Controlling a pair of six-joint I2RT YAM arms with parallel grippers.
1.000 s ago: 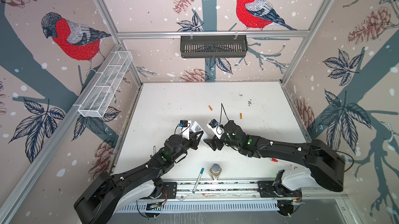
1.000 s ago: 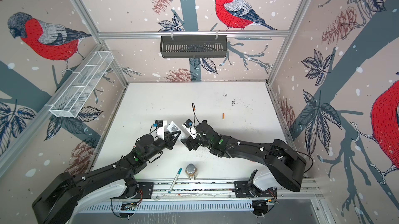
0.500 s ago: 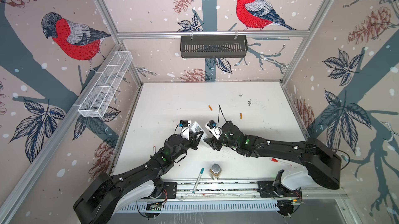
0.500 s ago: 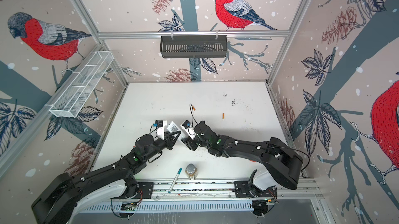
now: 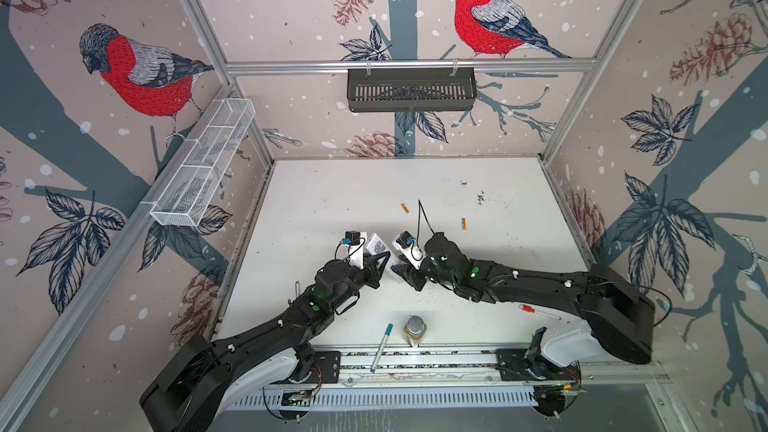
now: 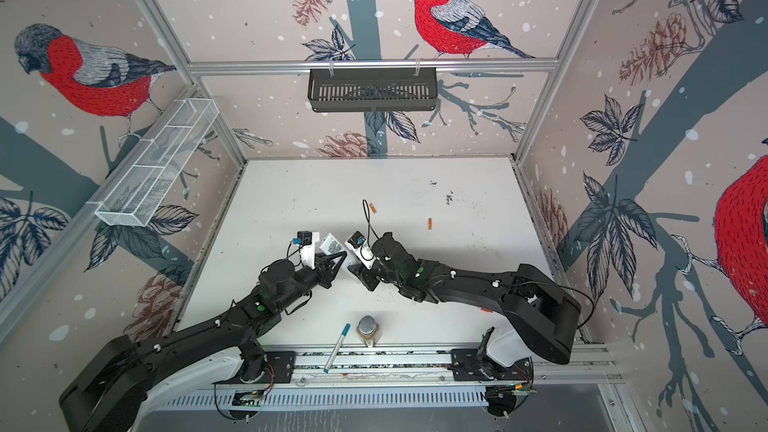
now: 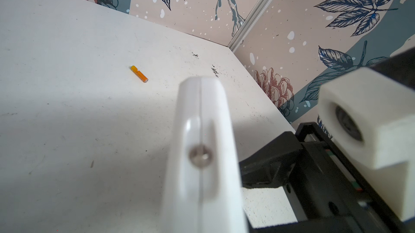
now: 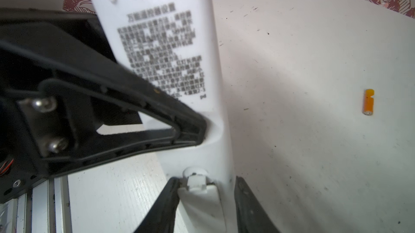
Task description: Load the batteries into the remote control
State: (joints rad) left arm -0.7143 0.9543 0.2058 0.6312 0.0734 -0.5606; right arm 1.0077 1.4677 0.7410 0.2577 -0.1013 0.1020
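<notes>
- Left gripper (image 5: 383,262): closed tight on the remote control (image 5: 376,245). In the right wrist view, one black finger (image 8: 134,99) lies across the remote's printed back, over the lower part of the printed text.
- Right gripper (image 5: 400,272): jaws narrow. They are set over the end of the remote nearest the arms' bases, opposite the left gripper.
- Right gripper, own wrist view: the two fingers (image 8: 161,205) flank that end and lie against its two long edges. A small white tab (image 8: 194,177) on the remote's back sits just beyond the fingertips.
- Remote control, both top views: it spans the gap between the two grippers near the middle of the table (image 5: 332,201), label side up. It slants away from the arms' bases.
- Remote control, left wrist view: it is seen edge-on, with its side seam and one small round fitting facing the camera. It appears to be off the table surface, with shadow beneath it.
- Battery (image 5: 404,208): it lies flat on the table beyond the grippers, apart from both.
- Second battery (image 5: 464,224): it also lies flat on the table, farther to the right and well apart from the first. Neither gripper touches either cell.
- Each wrist view shows a single orange cell lying alone on the bare table.
- Near the front rail: a teal-capped marker (image 5: 381,346) lies just beside a small jar (image 5: 414,328), well apart from the remote.
</notes>
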